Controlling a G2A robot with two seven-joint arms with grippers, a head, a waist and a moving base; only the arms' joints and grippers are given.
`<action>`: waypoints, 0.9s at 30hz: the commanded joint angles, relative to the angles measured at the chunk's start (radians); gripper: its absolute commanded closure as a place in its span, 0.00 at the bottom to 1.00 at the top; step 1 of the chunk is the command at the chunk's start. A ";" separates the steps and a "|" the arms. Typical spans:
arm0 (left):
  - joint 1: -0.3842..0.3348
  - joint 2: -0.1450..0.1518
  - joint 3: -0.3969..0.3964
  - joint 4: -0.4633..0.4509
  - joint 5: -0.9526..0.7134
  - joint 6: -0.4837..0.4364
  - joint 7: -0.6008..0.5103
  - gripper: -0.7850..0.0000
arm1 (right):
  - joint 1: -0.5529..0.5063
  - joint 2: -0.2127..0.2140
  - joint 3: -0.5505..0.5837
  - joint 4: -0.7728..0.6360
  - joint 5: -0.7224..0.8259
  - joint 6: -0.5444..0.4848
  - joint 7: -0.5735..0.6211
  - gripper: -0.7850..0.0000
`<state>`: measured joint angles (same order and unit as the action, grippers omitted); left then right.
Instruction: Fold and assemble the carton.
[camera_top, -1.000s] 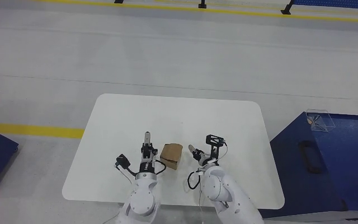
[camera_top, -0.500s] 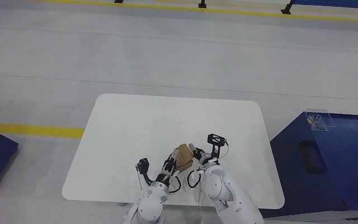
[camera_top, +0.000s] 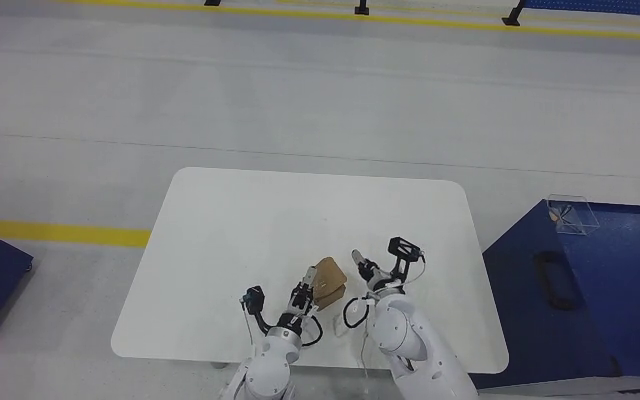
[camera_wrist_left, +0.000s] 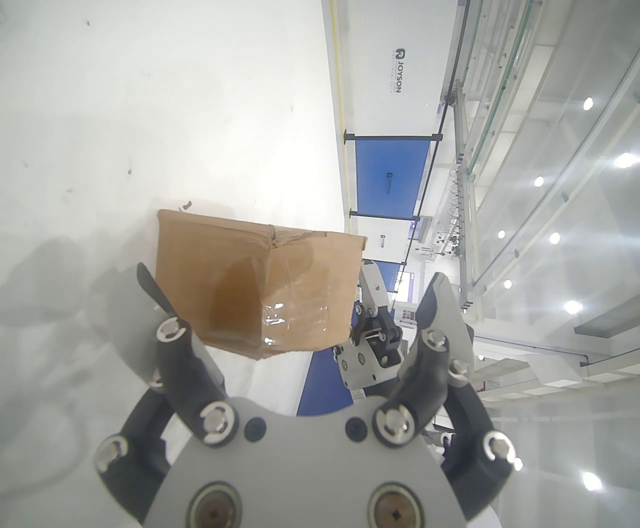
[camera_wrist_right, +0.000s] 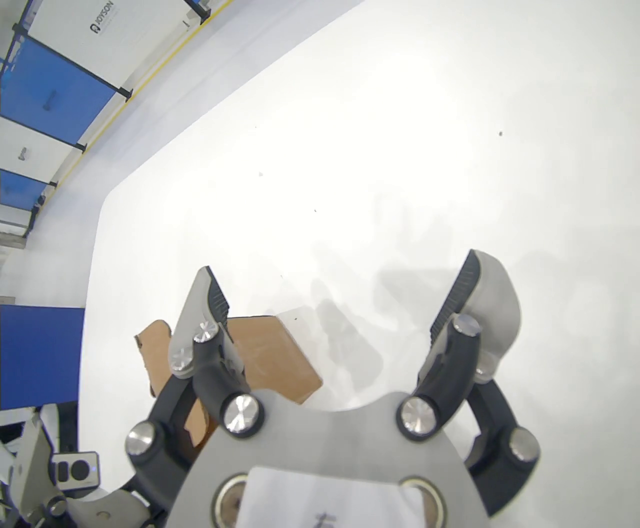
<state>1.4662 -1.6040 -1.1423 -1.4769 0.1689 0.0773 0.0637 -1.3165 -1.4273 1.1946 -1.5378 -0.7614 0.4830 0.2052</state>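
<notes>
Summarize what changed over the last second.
The left pincer swung in from beside the carton to its near edge. The carton tipped up and shifted slightly toward the right pincer, which eased a little away from it. No grasp is visible, and both pincers are open. The table is unchanged, and the carton stays near its front edge.

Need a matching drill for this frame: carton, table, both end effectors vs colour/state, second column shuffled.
1 carton
2 table
3 left end effector
4 right end effector

A white, rounded corners
B open, bare table ahead, carton beside one finger
C brown cardboard
D open, carton directly ahead

Pairs: 1-C; 2-A; 3-D; 4-B
</notes>
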 joint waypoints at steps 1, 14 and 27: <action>0.000 0.000 0.000 0.000 0.000 0.000 0.000 0.00 | 0.000 0.000 0.000 -0.001 0.002 -0.009 0.004 0.00; -0.053 0.023 -0.032 -0.030 0.146 0.205 -0.140 0.24 | -0.042 0.010 -0.005 -0.049 -0.084 -0.094 0.024 0.00; -0.042 0.031 -0.037 -0.002 0.085 0.108 -0.185 0.37 | -0.023 0.001 -0.041 -0.006 -0.133 -0.065 0.022 0.00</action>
<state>1.4243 -1.5735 -1.1804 -1.4806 0.2551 0.1843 -0.1207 -1.3425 -1.4252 1.1584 -1.5494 -0.8916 0.4176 0.2234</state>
